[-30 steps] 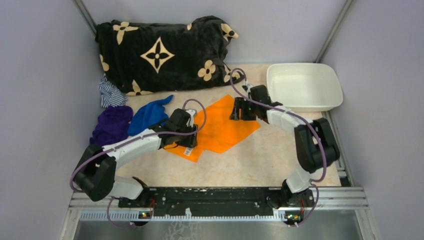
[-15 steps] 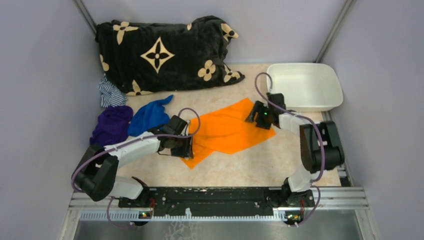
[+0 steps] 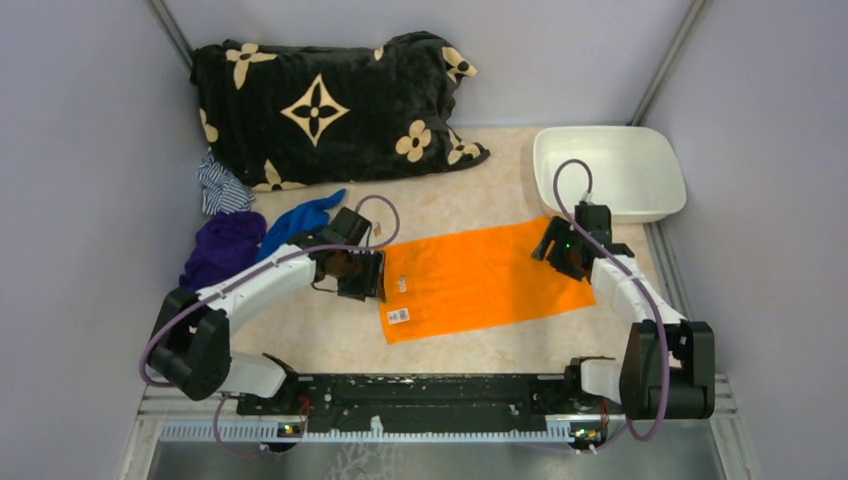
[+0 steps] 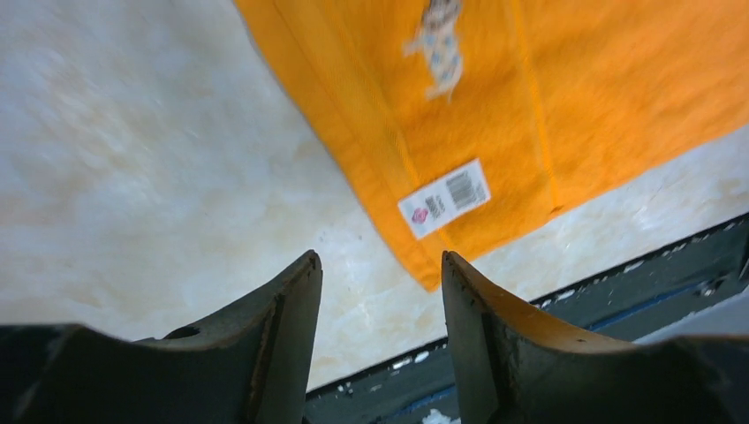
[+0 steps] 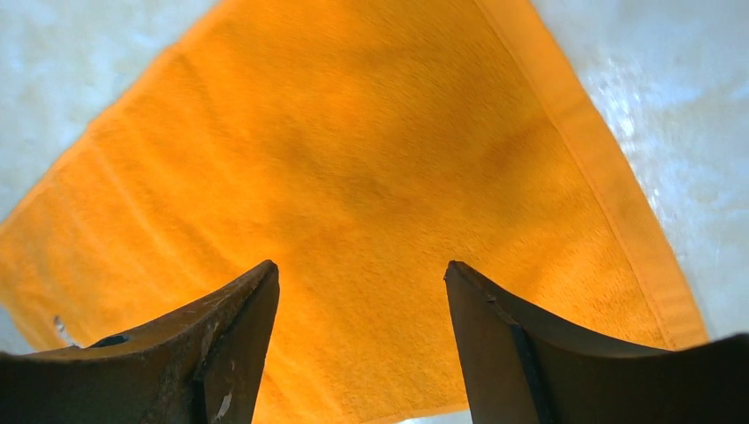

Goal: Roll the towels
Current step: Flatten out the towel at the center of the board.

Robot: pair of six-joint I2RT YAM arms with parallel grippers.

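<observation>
The orange towel (image 3: 480,280) lies spread flat as a rectangle in the middle of the table, a white label (image 3: 398,315) near its near-left corner. The blue towel (image 3: 300,225) sits crumpled at the left, behind my left arm. My left gripper (image 3: 370,277) is at the orange towel's left edge. In the left wrist view it (image 4: 380,265) is open over bare table, the orange towel (image 4: 565,97) and its label (image 4: 444,198) just beyond the fingertips. My right gripper (image 3: 555,250) hovers over the towel's far-right corner, open (image 5: 362,269), with only the orange towel (image 5: 371,177) beneath it.
A black plush blanket (image 3: 330,105) with tan flowers fills the back left. A purple cloth (image 3: 222,250) and a striped cloth (image 3: 220,185) lie beside the blue towel. A white tub (image 3: 608,172) stands at the back right. The black base rail (image 3: 430,390) runs along the near edge.
The orange towel went from a crumpled diagonal shape to a flat rectangle. My right gripper swept right and nearer; both grippers opened off the towel.
</observation>
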